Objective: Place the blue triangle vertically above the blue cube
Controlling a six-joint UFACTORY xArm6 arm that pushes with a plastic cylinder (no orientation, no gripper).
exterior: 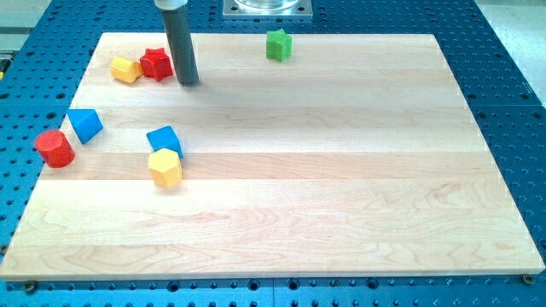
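The blue triangle lies near the board's left edge, left of and slightly above the blue cube. The blue cube touches a yellow hexagonal block just below it. My tip rests on the board at the upper left, just right of the red star, well above the blue cube and up and to the right of the blue triangle. It touches no blue block.
A yellow block sits left of the red star. A red cylinder lies below and left of the blue triangle. A green star sits near the top edge. The wooden board lies on a blue perforated table.
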